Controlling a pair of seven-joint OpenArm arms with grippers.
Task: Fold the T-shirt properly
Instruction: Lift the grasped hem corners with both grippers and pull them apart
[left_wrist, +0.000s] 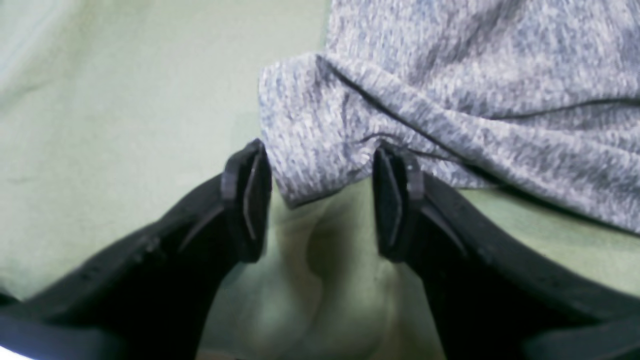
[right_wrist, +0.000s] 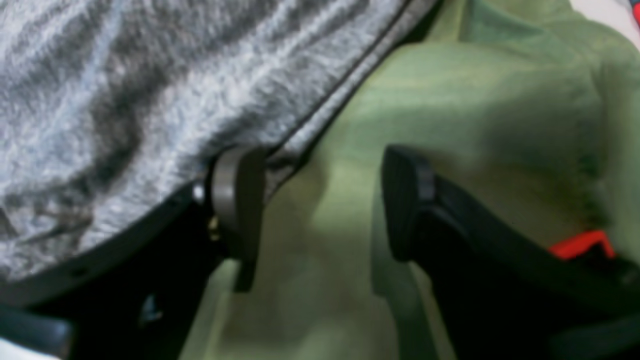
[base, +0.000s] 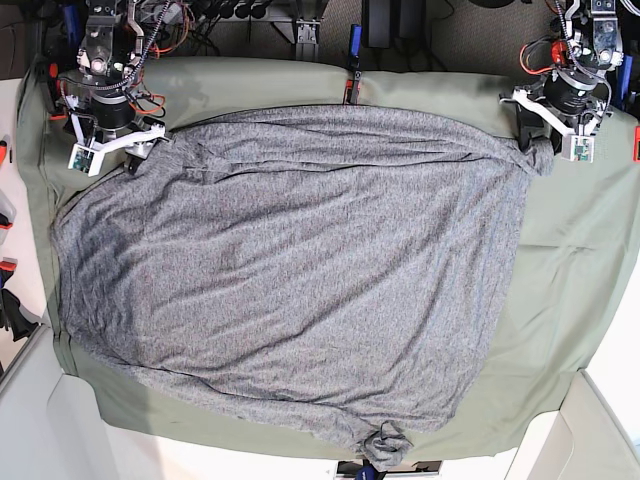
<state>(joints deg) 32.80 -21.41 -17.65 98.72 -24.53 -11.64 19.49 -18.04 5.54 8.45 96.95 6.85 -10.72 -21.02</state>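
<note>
The heather-grey T-shirt (base: 290, 270) lies spread wide on the sage-green table cloth (base: 570, 260), with a small bunch at its near hem. My left gripper (left_wrist: 322, 195) is open at the shirt's far right corner (left_wrist: 310, 145); a rounded fold of grey knit reaches in between its fingertips (left_wrist: 247, 195). In the base view that gripper (base: 540, 148) sits at the bunched corner. My right gripper (right_wrist: 320, 205) is open too. One of its fingers (right_wrist: 237, 200) touches the shirt's hem (right_wrist: 320, 120) and the other rests over bare green cloth. In the base view it (base: 140, 150) stands at the far left corner.
Cables, clamps and arm bases (base: 100, 60) line the far edge of the table. A red part (right_wrist: 582, 243) shows beyond the right arm's finger. White surfaces (base: 30, 420) border the green cloth left and right. The cloth is rumpled under both grippers.
</note>
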